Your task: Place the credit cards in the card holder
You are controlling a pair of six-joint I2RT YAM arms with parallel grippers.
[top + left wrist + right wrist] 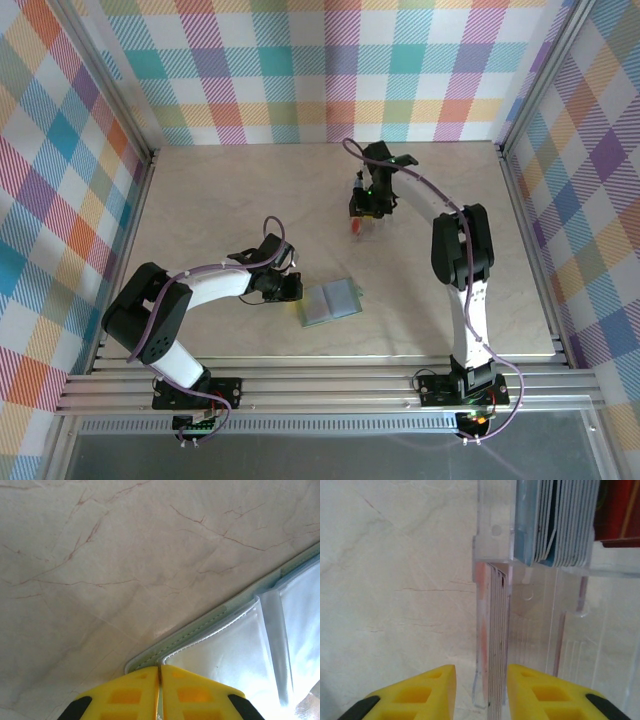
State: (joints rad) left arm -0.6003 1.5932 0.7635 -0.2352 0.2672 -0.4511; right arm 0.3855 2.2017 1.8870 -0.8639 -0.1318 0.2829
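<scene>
right gripper point(480, 668) parted, astride upright credit cards point(497, 630) in clear rack point(492, 530), long axis running straight ahead between the tips. left gripper point(160, 670) pressed closed at corner of open card holder point(230, 655), well apart from rack.

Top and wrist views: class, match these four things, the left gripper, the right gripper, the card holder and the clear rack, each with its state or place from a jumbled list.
Column one:
1. left gripper
2. right gripper
3. card holder
4. clear rack

Column two:
A. lies open on the table
B. fingers apart, either side of upright credit cards
C. fingers shut, at the card holder's corner
D. holds stacks of cards on edge, far from the arm bases

Pairs: 1-C, 2-B, 3-A, 4-D
</scene>
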